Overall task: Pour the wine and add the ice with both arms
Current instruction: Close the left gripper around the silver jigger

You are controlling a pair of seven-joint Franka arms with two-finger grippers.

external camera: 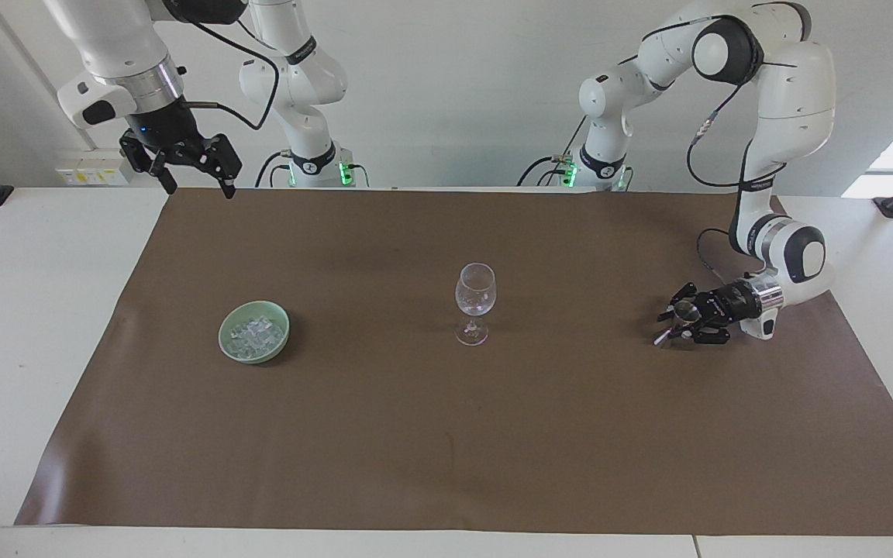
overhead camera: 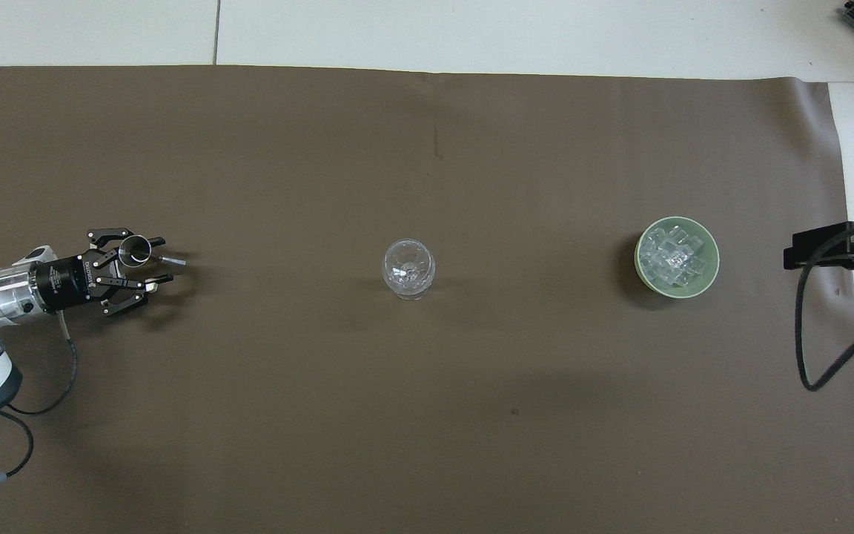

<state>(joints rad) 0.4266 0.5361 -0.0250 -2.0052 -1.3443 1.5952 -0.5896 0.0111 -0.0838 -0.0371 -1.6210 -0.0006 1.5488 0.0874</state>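
An empty clear wine glass [external camera: 475, 298] stands upright mid-table; it also shows in the overhead view [overhead camera: 408, 268]. The ice [external camera: 256, 334] lies heaped in a pale green bowl [external camera: 224, 335] toward the right arm's end, and shows from above [overhead camera: 673, 256]. A small metal measuring cup [external camera: 682, 311] stands toward the left arm's end. My left gripper [external camera: 685, 324] lies low and level, its open jaws narrowed around the cup [overhead camera: 133, 250]. My right gripper [external camera: 200, 191] hangs open and empty, high over the middle of the mat's side edge.
A brown mat [external camera: 446, 434] covers most of the white table. The right arm's black cable [overhead camera: 816, 326] hangs over the mat's edge beside the bowl [overhead camera: 713, 276].
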